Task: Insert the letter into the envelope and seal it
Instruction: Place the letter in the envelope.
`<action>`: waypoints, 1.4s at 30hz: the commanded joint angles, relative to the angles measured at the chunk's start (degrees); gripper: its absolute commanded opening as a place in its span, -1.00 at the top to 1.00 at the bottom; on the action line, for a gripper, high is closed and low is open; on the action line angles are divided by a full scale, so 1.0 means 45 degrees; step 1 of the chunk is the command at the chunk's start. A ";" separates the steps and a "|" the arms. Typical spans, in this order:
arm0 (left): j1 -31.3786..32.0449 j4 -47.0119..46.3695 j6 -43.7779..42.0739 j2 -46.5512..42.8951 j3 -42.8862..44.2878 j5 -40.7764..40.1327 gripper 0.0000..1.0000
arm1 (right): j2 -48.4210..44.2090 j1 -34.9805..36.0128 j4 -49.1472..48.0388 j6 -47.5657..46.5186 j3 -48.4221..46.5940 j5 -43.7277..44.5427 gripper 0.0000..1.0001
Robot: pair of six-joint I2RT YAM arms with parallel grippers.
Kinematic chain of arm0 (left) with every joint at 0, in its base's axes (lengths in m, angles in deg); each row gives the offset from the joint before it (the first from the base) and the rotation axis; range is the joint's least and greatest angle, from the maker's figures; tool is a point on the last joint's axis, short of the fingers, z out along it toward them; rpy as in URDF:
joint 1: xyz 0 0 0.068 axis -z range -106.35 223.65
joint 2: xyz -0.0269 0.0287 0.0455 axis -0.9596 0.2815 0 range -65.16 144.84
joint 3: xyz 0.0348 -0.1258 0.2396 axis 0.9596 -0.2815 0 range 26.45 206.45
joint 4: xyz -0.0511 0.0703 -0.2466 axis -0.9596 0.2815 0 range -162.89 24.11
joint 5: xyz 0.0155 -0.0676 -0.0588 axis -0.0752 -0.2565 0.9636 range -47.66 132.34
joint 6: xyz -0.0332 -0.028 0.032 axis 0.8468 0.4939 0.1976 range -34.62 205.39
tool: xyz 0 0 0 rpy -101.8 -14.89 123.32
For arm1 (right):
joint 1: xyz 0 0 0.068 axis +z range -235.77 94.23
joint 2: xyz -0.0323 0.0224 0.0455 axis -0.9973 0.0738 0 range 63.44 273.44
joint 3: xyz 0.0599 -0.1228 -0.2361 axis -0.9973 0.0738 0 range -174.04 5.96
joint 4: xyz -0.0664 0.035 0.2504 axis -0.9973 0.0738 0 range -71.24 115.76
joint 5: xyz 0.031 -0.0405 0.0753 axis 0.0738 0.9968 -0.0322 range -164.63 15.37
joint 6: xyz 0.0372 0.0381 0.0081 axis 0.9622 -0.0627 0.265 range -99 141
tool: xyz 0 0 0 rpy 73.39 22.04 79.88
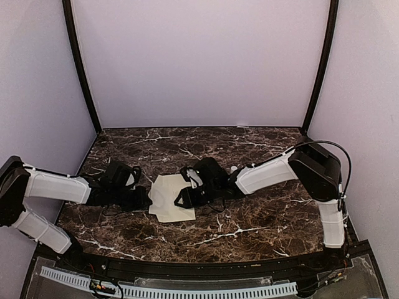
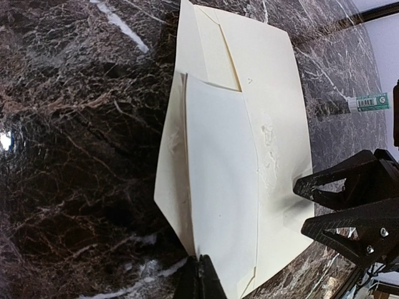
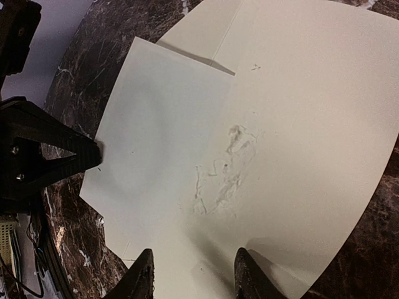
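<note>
The cream envelope (image 1: 177,210) (image 2: 274,93) (image 3: 312,124) lies flat on the marble table between both arms, its pointed flap (image 2: 165,180) spread toward the left arm. The paler letter (image 2: 221,187) (image 3: 162,137) lies over the flap, and its far side seems to run into the envelope's mouth. My left gripper (image 1: 148,199) (image 2: 201,274) (image 3: 96,157) is shut on the letter's near edge. My right gripper (image 1: 184,199) (image 3: 196,277) (image 2: 300,207) is open, its fingertips (image 3: 144,274) low over the envelope's body with only paper beneath them.
A small white tube with a green label (image 2: 368,103) lies on the marble table (image 1: 249,218) beyond the envelope, near the right arm. Purple walls close in the table at the back and sides.
</note>
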 commanded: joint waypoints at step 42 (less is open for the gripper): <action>0.0626 -0.1047 0.0634 0.1653 0.1005 0.0105 1.00 | 0.0493 0.0095 0.0174 0.0030 -0.0268 -0.0227 0.23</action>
